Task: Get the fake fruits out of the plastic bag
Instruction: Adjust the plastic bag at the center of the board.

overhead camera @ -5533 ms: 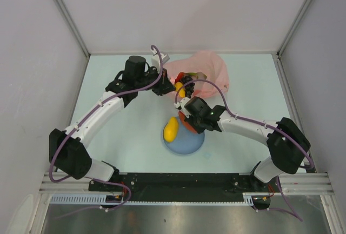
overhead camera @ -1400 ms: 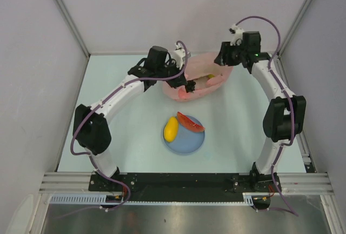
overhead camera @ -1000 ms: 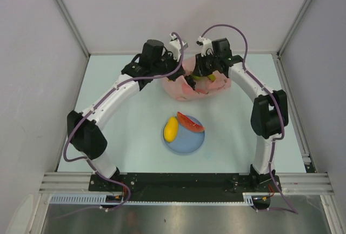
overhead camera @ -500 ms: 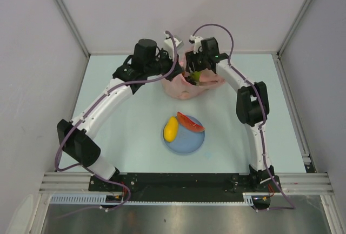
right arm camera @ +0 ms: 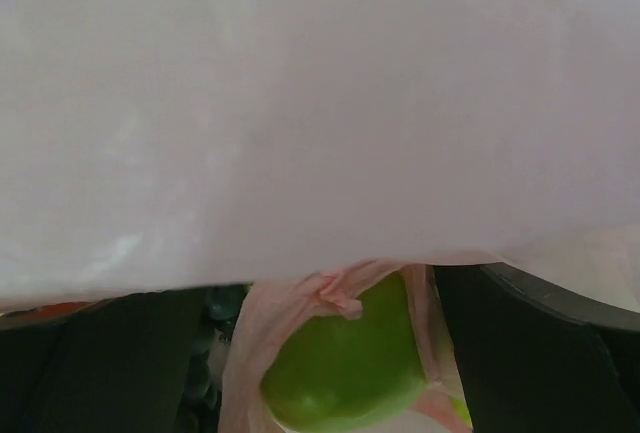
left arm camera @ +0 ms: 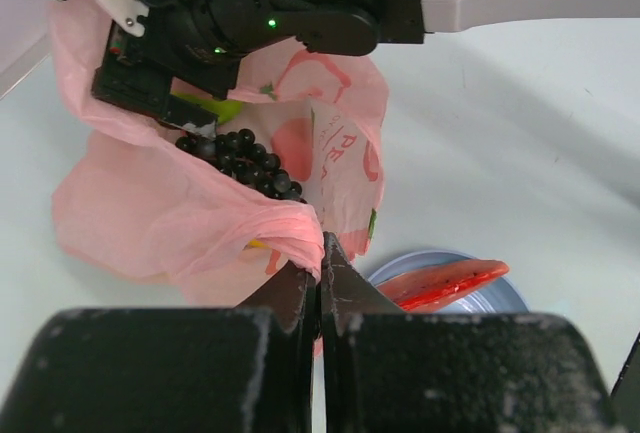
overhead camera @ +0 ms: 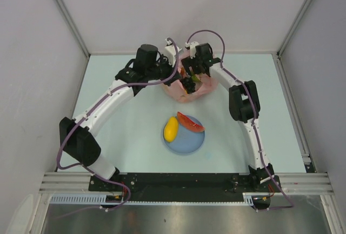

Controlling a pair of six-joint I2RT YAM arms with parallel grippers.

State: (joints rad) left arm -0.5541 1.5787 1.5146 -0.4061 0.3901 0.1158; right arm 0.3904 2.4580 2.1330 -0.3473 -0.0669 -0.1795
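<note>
The pink plastic bag (overhead camera: pixel 204 86) lies at the back of the table, its mouth held up. My left gripper (left arm camera: pixel 320 253) is shut on the bag's rim, pinching a fold of pink film. Inside show a dark grape bunch (left arm camera: pixel 247 159) and a yellow-green fruit (left arm camera: pixel 218 109). My right gripper (right arm camera: pixel 330 338) is inside the bag's mouth, open, its dark fingers (right arm camera: pixel 520 353) either side of a green fruit (right arm camera: pixel 350 368) partly wrapped in film. Bag film hides the upper right wrist view. A yellow fruit (overhead camera: pixel 171 129) and a red slice (overhead camera: pixel 190 121) lie on the blue plate (overhead camera: pixel 186 145).
The light blue plate sits in the middle of the table, nearer the arm bases than the bag. Both arms arch over the table toward the back wall and meet at the bag. Grey walls and a metal frame (overhead camera: pixel 65 15) enclose the table.
My right arm has swung left from the back right corner into the bag's mouth and its jaws have opened wide. The left gripper has kept its hold on the bag, shifting slightly.
</note>
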